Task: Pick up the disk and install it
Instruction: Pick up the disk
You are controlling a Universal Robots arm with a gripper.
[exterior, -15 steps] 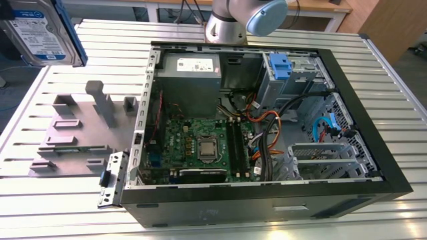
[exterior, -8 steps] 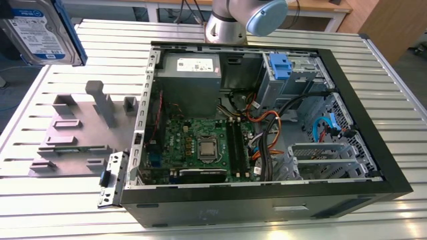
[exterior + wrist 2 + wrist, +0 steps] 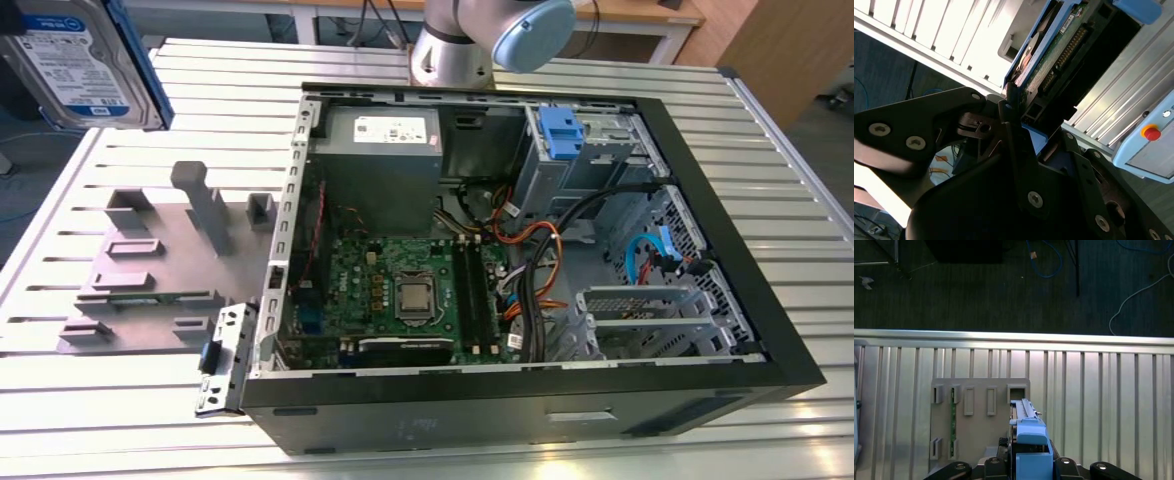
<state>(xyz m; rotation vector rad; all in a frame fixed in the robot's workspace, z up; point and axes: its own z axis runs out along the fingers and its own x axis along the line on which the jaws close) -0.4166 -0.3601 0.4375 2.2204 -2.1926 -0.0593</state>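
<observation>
The disk [image 3: 74, 60], a silver drive with a white-and-blue label in a blue carrier, hangs in the air at the exterior view's upper left, above the table's far corner. In the second wrist view my gripper [image 3: 1039, 117] is shut on the disk [image 3: 1054, 55], whose green circuit-board side and blue frame run edge-on between the black fingers [image 3: 1010, 115]. In the first wrist view the disk's blue carrier [image 3: 1030, 437] sticks out of the gripper [image 3: 1028, 462], over the grey fixture plate [image 3: 979, 435].
An open computer case [image 3: 534, 400] lies on the slatted aluminium table [image 3: 80, 410], with a drive bay and fixed blue bracket [image 3: 561, 130] at its far end beside the power supply box [image 3: 380, 130]. The grey fixture plate [image 3: 160, 260] lies to the exterior view's left of it.
</observation>
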